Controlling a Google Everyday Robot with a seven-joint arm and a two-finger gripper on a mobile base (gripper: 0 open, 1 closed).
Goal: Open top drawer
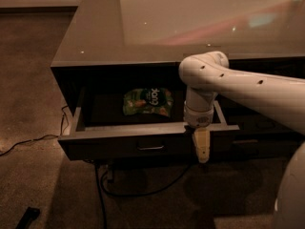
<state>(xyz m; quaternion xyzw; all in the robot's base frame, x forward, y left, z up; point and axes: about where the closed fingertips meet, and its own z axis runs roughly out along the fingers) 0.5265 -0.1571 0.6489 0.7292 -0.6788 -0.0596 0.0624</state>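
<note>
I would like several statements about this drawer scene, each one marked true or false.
1. The top drawer stands pulled out. True.
2. The drawer is empty. False: a green snack bag lies on its floor.
3. The gripper hangs in front of the drawer's front, beside the handle and not on it. True.
4. The gripper holds the snack bag. False: the gripper is outside the drawer, apart from the bag.
5. A cable lies on the floor. True.

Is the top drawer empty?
No, a green snack bag lies in the top drawer; the gripper hangs before its front.
</note>
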